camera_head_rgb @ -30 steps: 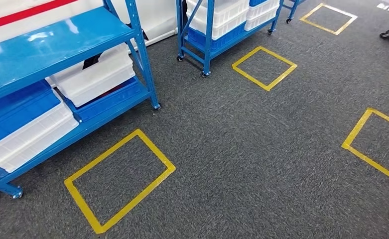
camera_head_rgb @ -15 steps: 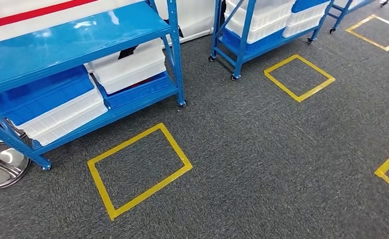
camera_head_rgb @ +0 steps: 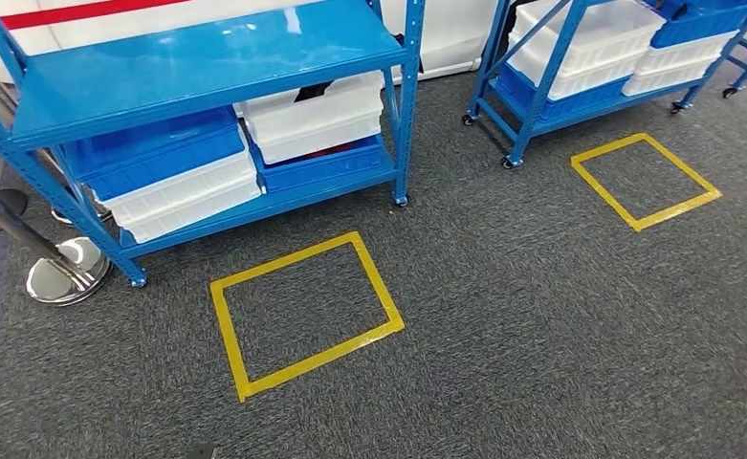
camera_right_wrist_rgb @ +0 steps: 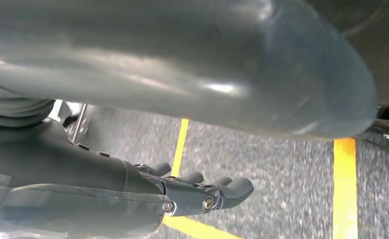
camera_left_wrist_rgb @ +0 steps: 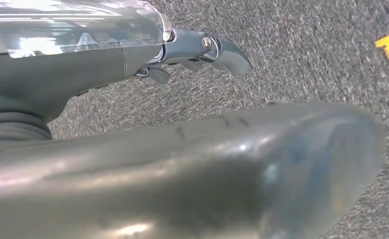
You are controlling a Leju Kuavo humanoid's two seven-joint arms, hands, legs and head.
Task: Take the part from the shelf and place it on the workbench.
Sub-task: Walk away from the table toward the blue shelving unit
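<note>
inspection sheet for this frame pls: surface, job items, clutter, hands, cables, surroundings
Surface: grey carpet, yellow tape squares and.
Job's things: near blue shelf, top level bare; white bins and blue bins on its lower level. Part not identifiable; workbench: nothing seen.
Clutter: nothing seen.
Hands: left hand and right hand hang over the carpet, fingers loosely curled, holding nothing.
Cables: nothing seen.
Surroundings: second wheeled rack with bins; chrome post base.
</note>
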